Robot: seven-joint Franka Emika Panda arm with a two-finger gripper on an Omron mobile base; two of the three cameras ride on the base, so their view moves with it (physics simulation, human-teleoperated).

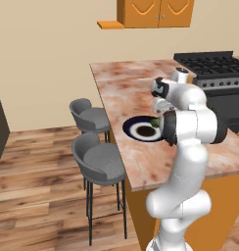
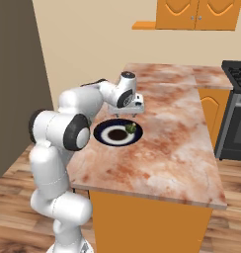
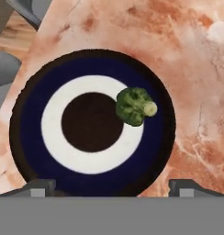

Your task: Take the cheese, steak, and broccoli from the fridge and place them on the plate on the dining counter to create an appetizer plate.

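Two base cameras and one hand camera on the dining counter (image 1: 141, 83)

Both base views looked down from behind the arm, left and right, sharing the plate (image 2: 103, 134); the hand view faced straight down on it, close.

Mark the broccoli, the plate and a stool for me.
broccoli (image 3: 132, 106), hand view, on the green floret top.
plate (image 3: 93, 73), hand view, on the navy rim.
stool (image 1: 104, 161), left base view, on the nearer seat.
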